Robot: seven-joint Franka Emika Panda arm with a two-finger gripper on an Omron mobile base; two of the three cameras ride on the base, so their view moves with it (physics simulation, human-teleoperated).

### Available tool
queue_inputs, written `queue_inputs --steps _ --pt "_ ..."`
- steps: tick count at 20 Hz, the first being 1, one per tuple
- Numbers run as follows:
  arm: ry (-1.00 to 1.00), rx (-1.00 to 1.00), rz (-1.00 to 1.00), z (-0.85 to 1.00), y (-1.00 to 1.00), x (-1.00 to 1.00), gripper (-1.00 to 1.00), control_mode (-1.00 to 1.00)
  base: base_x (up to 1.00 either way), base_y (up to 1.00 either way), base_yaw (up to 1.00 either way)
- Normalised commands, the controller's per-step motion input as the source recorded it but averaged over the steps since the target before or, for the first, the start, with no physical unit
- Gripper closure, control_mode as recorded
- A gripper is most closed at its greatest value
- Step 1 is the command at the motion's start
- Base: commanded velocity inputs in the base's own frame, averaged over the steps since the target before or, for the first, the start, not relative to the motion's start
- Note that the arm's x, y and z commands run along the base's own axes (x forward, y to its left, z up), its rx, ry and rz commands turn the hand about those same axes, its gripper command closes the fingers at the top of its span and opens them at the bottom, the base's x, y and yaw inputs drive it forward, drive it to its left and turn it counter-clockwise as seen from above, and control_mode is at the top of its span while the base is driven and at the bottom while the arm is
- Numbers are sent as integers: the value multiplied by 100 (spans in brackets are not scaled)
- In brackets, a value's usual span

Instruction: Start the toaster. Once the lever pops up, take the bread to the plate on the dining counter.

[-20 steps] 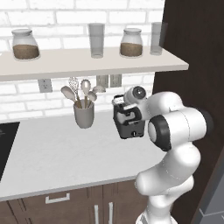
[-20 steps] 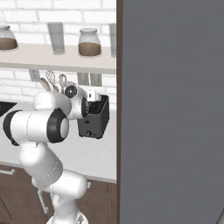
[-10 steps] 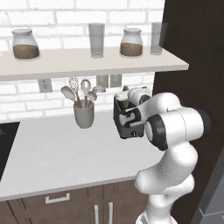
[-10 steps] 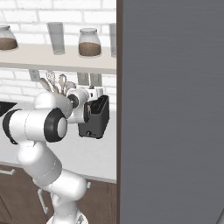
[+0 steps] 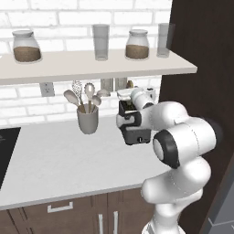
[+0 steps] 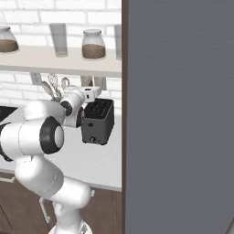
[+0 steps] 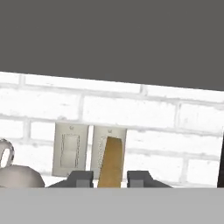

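Gripper [image 7: 110, 177] grasping bread [image 7: 110, 162] above toaster [image 6: 97, 121] near counter's back edge. Risk: thin edge grip, slice may slip.

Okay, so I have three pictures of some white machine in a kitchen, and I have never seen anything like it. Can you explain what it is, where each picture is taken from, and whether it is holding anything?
The white machine is a robot arm with a two-finger gripper, and everything here is computer-rendered. Two pictures come from cameras on its base, one behind it to the left and one to the right, so they show the same scene from two sides. The third comes from a camera on the hand, looking along the fingers.

On the pale counter stand a black toaster and a grey cup of utensils. A shelf above carries jars and glasses.

In the hand view, a tan slice of bread stands between the two dark fingertips, in front of the brick wall. The pictures do not show whether the fingers are actually squeezing it.
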Motion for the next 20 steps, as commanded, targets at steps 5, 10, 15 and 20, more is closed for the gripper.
queue_inputs --steps 5,10,15,20 --pt "14 10 0 57 0 -85 100 -100 0 0 0" --pt "15 12 0 61 0 -100 100 -100 0 0 0" --pt "19 10 0 56 0 -100 100 -100 0 0 0" --pt "25 8 0 38 0 -100 100 -100 0 0 0"
